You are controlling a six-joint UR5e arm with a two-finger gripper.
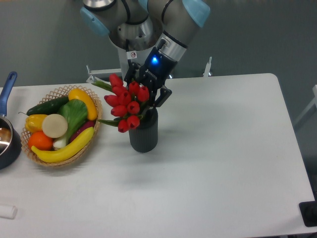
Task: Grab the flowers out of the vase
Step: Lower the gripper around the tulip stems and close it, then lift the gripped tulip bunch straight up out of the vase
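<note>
Nearest the camera, a small white object point(7, 211) lies at the table's point(223, 163) near left corner. Farther back, left, a wicker basket point(62, 126) holds fruit and vegetables beside a dark pot point(7, 141). At centre stands the vase point(144, 133), with the flowers point(126, 105) leaning left out of its mouth. Just behind them sits the gripper point(147, 96); whether its fingers clasp the bunch I cannot tell. Likely light and soft, the blooms crush easily, so the stems above the rim look the better hold.

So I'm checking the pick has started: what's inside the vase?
The flowers stand in the vase, red buds leaning left. The blooms cover the mouth, hiding the stems inside.
</note>
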